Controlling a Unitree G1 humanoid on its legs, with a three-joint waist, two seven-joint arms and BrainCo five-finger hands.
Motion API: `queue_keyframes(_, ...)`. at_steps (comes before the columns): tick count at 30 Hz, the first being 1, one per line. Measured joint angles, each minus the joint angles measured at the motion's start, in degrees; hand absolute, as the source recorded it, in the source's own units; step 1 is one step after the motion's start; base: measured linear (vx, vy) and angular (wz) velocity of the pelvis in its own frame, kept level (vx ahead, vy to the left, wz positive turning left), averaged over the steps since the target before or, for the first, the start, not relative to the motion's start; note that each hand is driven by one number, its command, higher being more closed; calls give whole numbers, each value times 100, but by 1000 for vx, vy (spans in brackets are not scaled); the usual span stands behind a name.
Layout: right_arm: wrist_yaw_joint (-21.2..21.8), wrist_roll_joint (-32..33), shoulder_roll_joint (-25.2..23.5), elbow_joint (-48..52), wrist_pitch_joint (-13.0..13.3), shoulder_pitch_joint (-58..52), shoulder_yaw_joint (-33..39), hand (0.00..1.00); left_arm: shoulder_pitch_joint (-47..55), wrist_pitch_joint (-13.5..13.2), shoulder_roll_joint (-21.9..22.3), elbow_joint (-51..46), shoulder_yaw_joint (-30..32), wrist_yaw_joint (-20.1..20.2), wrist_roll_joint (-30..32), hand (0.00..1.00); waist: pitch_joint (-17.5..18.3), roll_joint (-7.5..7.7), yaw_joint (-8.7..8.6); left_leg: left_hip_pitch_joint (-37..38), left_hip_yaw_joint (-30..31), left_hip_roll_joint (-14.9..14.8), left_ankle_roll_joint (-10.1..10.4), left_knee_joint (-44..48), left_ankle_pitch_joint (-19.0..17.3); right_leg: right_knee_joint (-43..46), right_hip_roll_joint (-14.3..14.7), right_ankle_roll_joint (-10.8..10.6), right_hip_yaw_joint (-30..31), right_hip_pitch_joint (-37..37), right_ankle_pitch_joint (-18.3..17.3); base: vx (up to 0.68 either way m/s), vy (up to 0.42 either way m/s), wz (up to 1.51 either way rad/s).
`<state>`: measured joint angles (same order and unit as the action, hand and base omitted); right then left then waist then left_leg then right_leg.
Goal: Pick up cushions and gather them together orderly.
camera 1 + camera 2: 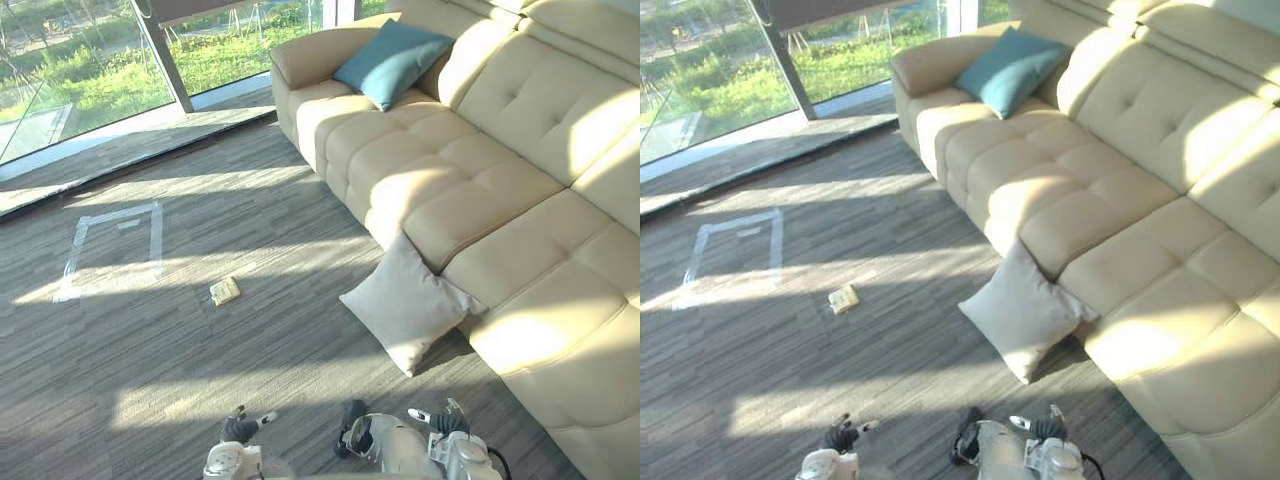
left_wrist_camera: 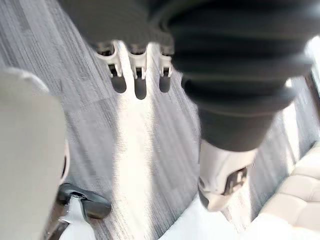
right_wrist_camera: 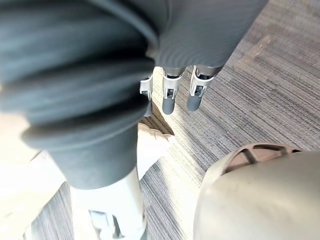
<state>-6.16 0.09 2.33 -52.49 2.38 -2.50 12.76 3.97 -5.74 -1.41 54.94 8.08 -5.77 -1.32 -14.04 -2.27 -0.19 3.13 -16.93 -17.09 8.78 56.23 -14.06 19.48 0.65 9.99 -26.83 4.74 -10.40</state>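
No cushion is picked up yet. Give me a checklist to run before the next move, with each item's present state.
1. Left robot hand free: ok, fingers straight, holding nothing.
2. Right robot hand free: ok, likewise.
3. Beige cushion located: ok, on the floor, leaning against the sofa front.
4. Teal cushion located: ok, on the sofa's far end, against the backrest.
5. Floor clear: not ok, a small yellow object lies on the carpet left of the beige cushion.
6. Reach: likely not ok, both hands are apart from the beige cushion.
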Motion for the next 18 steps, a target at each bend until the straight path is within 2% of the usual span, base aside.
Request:
queue_keyframes(1, -2, 2, -24, -7, -20, -41, -7, 0, 36, -8, -8, -110, 21, -12, 6, 0, -16, 65, 56, -209, -17, -84, -12, 381, -17, -30, 51, -9, 145, -230, -113, 323, -97, -70)
queue_keyframes(2, -4, 3, -77, -11, -36, -64, -22, 0, 73, -10, -25, -213, 26, -9, 5, 0, -18, 125, 75, -460, -61, -92, -76, 390, -68, -125, 82, -114, 302, -422, -212, 302, -87, -73)
queue_keyframes(4, -10, 6, -68, -22, -76, -89, -15, 0, 119, -23, 0, -319, 100, -11, -6, 0, -24, 170, 93, -834, -121, 70, -203, -415, -197, -311, 102, -220, 692, -656, -256, 295, -38, -77)
queue_keyframes(5, -11, 6, -67, -22, -78, -88, -11, 0, 119, -23, 3, -324, 110, -11, -7, 0, -25, 168, 94, -849, -117, 92, -211, -493, -201, -321, 100, -227, 719, -675, -258, 284, 1, -84)
queue_keyframes(6, -21, 4, -70, -23, -84, -87, -8, 0, 117, -22, 34, -346, 117, -19, -10, 0, -27, 162, 101, -966, -67, 231, -267, -1173, -231, -394, 102, -275, 965, -788, -257, 256, 48, -111)
queue_keyframes(7, -45, 5, -95, -18, -87, -86, -7, 0, 113, -23, 46, -363, 128, -27, -10, 0, -35, 175, 138, -1009, 259, 532, -255, -2223, -220, -406, 70, -307, 1296, -865, -255, 328, 104, -154)
queue_keyframes(9, -82, 6, -124, -13, -89, -88, -11, 0, 82, -26, 54, -366, 154, -32, -10, 0, -52, 204, 224, -1032, 882, 851, -210, -3138, -133, -408, 38, -421, 1740, -1007, -319, 330, 152, -131)
queue_keyframes(11, -117, 3, -127, -9, -88, -131, -81, 0, 71, -26, 63, -364, 181, -40, -12, 0, -53, 215, 242, -1099, 1308, 1037, -238, -3516, 111, -385, 26, -603, 2122, -1146, -422, 371, 255, -101)
queue_keyframes(13, -130, 3, -94, 52, -82, -221, -130, 0, 77, -27, 108, -320, 214, -54, -19, 0, -4, 148, 242, -1082, 1404, 1041, -375, -3845, 700, -349, 81, -854, 2417, -1174, -566, 336, 348, -89)
queue_keyframes(14, -137, 3, -106, 86, -86, -259, -168, 0, 59, -34, 101, -282, 260, -48, -61, 0, 43, 125, 272, -1070, 1343, 1031, -351, -3719, 905, -269, 82, -1002, 2613, -1193, -678, 298, 372, -95)
queue_keyframes(15, -128, 1, -209, 126, -94, -331, -212, 0, 61, -28, 35, -257, 328, -48, -56, 0, 155, 309, 302, -989, 1050, 1089, -457, -3751, 788, -148, -88, -1225, 2813, -1120, -741, 235, 299, -97)
queue_keyframes(16, -129, 1, -256, 169, -92, -393, -216, 0, 88, -27, -23, -256, 344, -51, -63, 0, 235, 426, 323, -948, 869, 1139, -502, -3778, 725, -92, -197, -1304, 2865, -1073, -761, 273, 330, -91)
queue_keyframes(18, -132, 3, -391, 191, -89, -478, -201, 0, 89, -19, -104, -182, 354, -56, -58, 0, 308, 555, 342, -674, 458, 1231, -656, -3854, 589, 38, -408, -1434, 2904, -1028, -672, 237, 295, -84)
